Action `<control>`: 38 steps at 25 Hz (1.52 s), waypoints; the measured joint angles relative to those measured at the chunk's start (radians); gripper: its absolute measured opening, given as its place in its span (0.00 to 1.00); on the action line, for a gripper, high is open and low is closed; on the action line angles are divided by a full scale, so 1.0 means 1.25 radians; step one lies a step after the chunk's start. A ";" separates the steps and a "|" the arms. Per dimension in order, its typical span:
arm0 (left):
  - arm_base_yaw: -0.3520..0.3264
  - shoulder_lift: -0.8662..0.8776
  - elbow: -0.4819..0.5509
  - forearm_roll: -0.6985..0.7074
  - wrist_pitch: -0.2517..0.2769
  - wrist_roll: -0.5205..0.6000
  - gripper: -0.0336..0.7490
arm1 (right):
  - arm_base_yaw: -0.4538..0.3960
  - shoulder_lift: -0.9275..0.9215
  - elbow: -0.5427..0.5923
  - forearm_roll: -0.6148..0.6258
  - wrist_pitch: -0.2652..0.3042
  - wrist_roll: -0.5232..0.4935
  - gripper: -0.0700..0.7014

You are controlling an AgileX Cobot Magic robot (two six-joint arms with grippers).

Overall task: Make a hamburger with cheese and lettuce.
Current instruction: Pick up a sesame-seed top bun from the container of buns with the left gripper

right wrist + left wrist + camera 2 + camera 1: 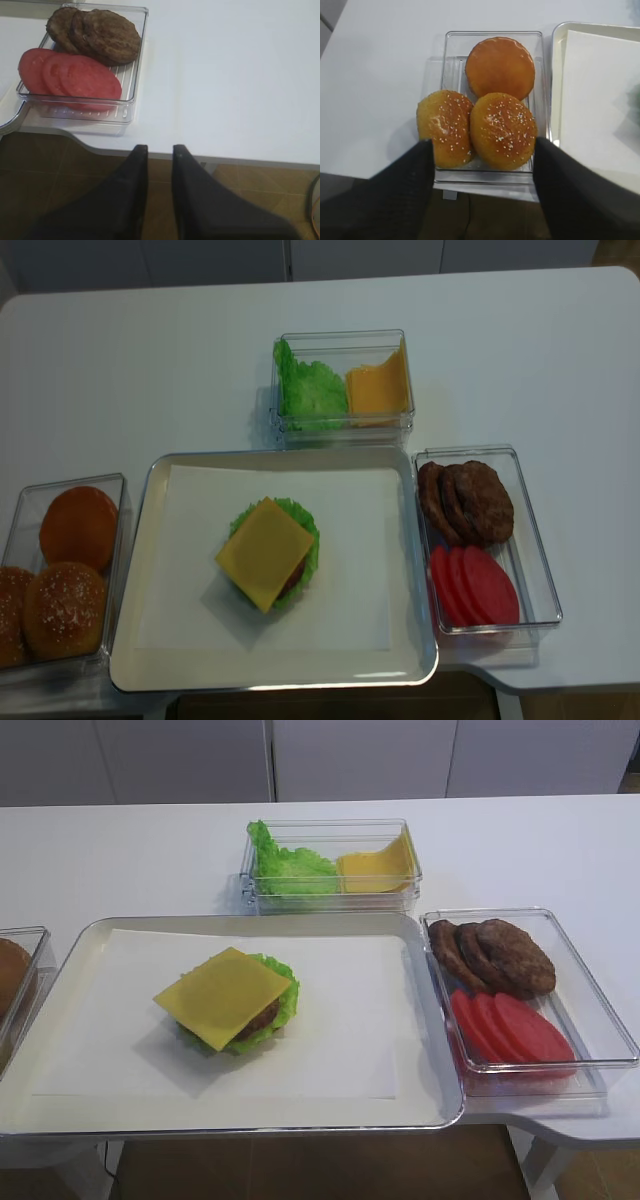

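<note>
Exterior high shows the hamburger [232, 1005] unfinished on the tray [425, 1020]: cheese [222, 996] over patty and lettuce [285, 995]. Left end effector [482, 165], spread wide, is poised over a seeded bun [503, 130], judged next. Right end effector [159, 150] is seen narrowed, empty.

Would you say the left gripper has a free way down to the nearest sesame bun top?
Probably yes: the left gripper hangs open above the bun container, its jaws straddling the sesame bun top, nothing between.
</note>
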 joint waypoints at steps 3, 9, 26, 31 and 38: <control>0.000 0.047 -0.002 0.006 -0.015 -0.030 0.62 | 0.000 0.000 0.000 0.000 0.000 0.000 0.25; 0.005 0.120 -0.025 0.048 -0.020 -0.077 0.62 | 0.000 0.000 0.000 0.000 0.000 0.000 0.25; 0.322 0.327 -0.091 -0.193 -0.019 0.071 0.62 | 0.000 0.000 0.000 0.000 0.000 0.000 0.25; 0.398 0.375 -0.091 -0.235 -0.026 0.077 0.62 | 0.000 0.000 0.000 0.000 0.000 0.000 0.25; 0.407 0.410 -0.091 -0.235 -0.024 0.206 0.61 | 0.000 0.000 0.000 0.000 0.000 0.000 0.25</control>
